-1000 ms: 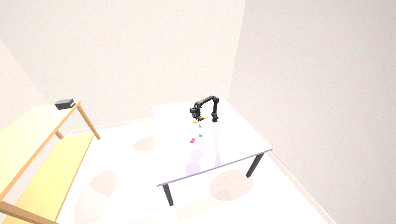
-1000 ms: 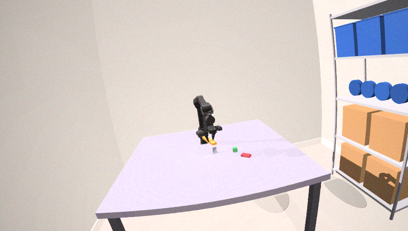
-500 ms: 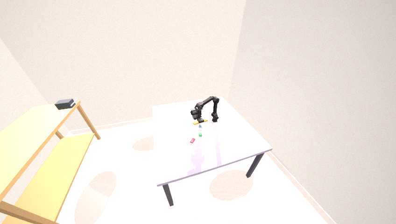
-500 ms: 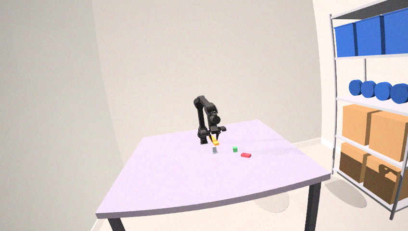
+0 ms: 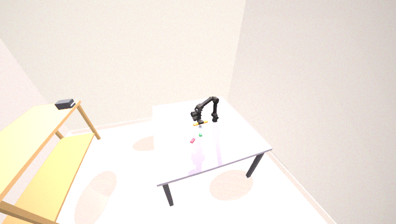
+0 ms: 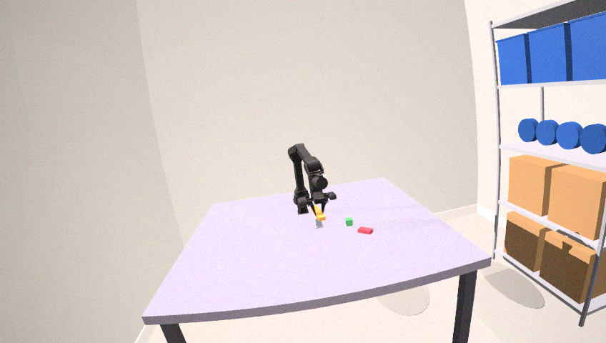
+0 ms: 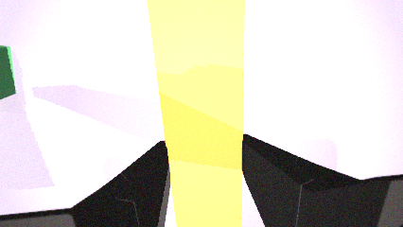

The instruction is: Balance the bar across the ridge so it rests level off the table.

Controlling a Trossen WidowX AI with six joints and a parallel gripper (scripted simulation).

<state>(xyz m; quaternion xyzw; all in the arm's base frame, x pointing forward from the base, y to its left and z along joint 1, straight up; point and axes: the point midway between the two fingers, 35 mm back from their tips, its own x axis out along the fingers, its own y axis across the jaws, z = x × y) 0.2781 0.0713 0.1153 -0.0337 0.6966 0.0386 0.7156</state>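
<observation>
Gripper (image 5: 200,121) (image 6: 319,209) (image 7: 203,146): part-way open, fingers closed onto the two long sides of the orange-yellow bar (image 5: 195,124) (image 6: 320,215) (image 7: 203,113). Bar runs lengthwise between the fingers, sticking out both sides of the gripper in top view; held up off the tabletop. Wrist view: black fingertips at left and right edges of bar, bar running up out of frame.

Small grey ridge (image 5: 200,126) (image 6: 319,223) stands on the table, directly below the bar area; bar overlaps its top in exterior view. Can't tell if bar touches ridge. Not let go.

Green cube (image 5: 200,135) (image 6: 349,221) (image 7: 7,73) on table near ridge, apart from it; cut off at left edge in wrist view. Red block (image 5: 192,140) (image 6: 365,230) lies flat near cube, not touching, farther from ridge.

Black six-joint arm (image 5: 215,106) (image 6: 299,174) bends up and over, gripper end pointing down. All on pale lilac table (image 5: 177,155) (image 6: 263,263), dark legs. Exterior: metal shelving unit (image 6: 497,127) off to one side, blue bins, blue cylinders, cardboard boxes. Top: wooden shelf table (image 5: 88,120), dark box on it.
</observation>
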